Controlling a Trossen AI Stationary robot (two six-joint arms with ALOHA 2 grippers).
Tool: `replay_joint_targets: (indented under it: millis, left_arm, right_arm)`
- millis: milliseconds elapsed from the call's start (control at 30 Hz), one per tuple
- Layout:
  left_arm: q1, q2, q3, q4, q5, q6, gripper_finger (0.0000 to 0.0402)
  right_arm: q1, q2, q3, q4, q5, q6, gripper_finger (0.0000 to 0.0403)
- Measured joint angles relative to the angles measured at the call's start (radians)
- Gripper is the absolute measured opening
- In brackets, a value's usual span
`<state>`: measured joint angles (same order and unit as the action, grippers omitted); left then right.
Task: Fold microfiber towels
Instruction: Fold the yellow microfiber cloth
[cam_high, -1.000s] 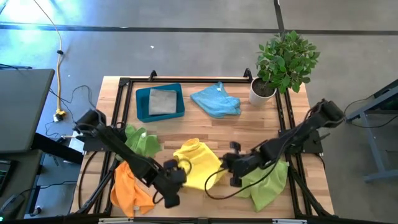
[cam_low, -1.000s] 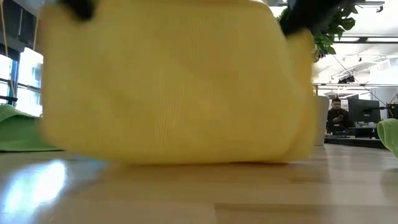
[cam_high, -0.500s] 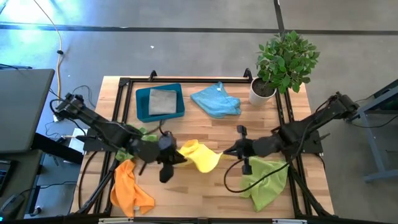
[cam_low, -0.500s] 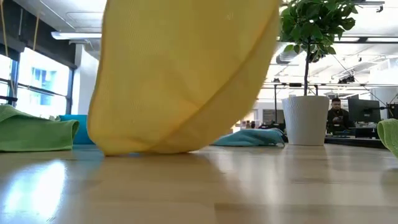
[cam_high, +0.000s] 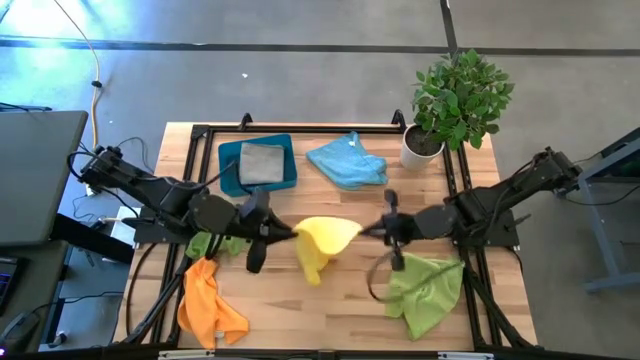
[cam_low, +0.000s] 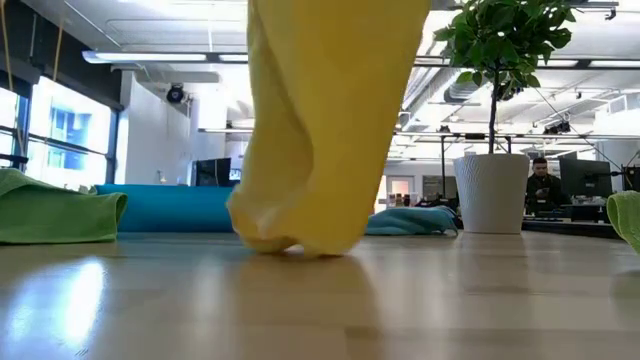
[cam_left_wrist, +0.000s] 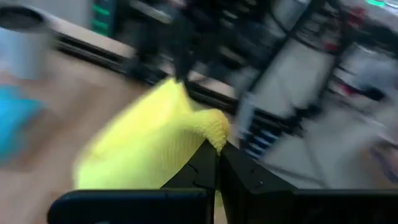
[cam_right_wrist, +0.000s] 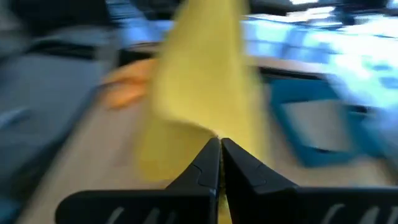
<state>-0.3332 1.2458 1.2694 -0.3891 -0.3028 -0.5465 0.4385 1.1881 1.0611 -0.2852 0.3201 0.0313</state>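
Yellow towel (cam_high: 322, 240) — slung between left gripper (cam_high: 278, 232) and right gripper (cam_high: 372, 231), each pinching an upper corner, both equally near; long axis up-and-down, body hanging over mid-table, lowest fold apparently brushing the table (cam_high: 300, 310).

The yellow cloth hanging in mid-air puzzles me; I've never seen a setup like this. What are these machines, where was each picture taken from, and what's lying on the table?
Two robot arms work at a wooden table. One picture looks straight down, one looks level across the tabletop, and two come from cameras on the arms' wrists. The left gripper and right gripper are each shut on an edge of the yellow towel, holding it up between them so its lowest part just touches the wood. Also there: an orange towel, two green towels, a blue towel, a grey towel in a teal tray, and a potted plant.
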Motion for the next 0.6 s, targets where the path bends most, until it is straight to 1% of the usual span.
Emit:
replay_joint_targets:
  millis: [33,67,100,133,200,233,267,300,333,400,467,533,600]
  left_arm:
    - [-0.001,0.003,-0.001,-0.006,0.059,0.006,0.0000]
    - [-0.004,0.007,-0.002,-0.019,0.102,0.017,0.0000]
    - [-0.007,0.014,-0.002,-0.025,0.120,0.030,0.0000]
    - [-0.007,0.017,-0.002,-0.037,0.117,0.041,0.0000]
    - [-0.001,0.017,-0.002,-0.071,0.043,0.051,0.0000]
    - [0.006,0.017,-0.002,-0.071,0.002,0.052,0.0000]
    - [0.013,0.016,-0.002,-0.069,-0.028,0.052,0.0001]
    - [0.020,0.016,-0.002,-0.060,-0.036,0.052,0.0001]
    - [0.028,0.016,-0.002,-0.047,-0.011,0.052,0.0001]
    - [0.044,0.016,-0.002,-0.021,0.118,0.053,0.0001]
    - [0.054,0.016,-0.002,-0.018,0.224,0.053,0.0001]
    - [0.065,0.016,-0.002,-0.018,0.249,0.055,0.0001]
    - [0.081,0.014,-0.002,-0.018,0.230,0.078,0.0001]
  right_arm:
    - [0.003,-0.003,0.000,-0.001,-0.052,-0.021,0.0000]
    - [0.006,-0.009,0.000,-0.004,-0.069,-0.044,0.0000]
    - [0.008,-0.017,0.000,-0.010,-0.055,-0.061,0.0000]
    - [0.009,-0.026,0.000,-0.018,-0.002,-0.068,0.0000]
    - [-0.002,-0.042,0.000,-0.024,0.136,-0.061,0.0000]
    - [-0.009,-0.050,0.000,-0.023,0.178,-0.049,0.0000]
    - [-0.013,-0.058,0.000,-0.025,0.181,-0.034,0.0000]
    - [-0.016,-0.065,0.000,-0.024,0.149,-0.026,0.0000]
    - [-0.020,-0.071,0.000,-0.023,0.097,-0.019,0.0000]
    - [-0.021,-0.075,0.000,-0.025,-0.007,-0.001,0.0000]
    - [-0.019,-0.082,0.000,-0.025,-0.068,0.014,0.0000]
    - [-0.019,-0.090,0.000,-0.024,-0.090,0.015,0.0000]
    - [-0.019,-0.096,0.013,-0.059,-0.089,0.020,0.0000]
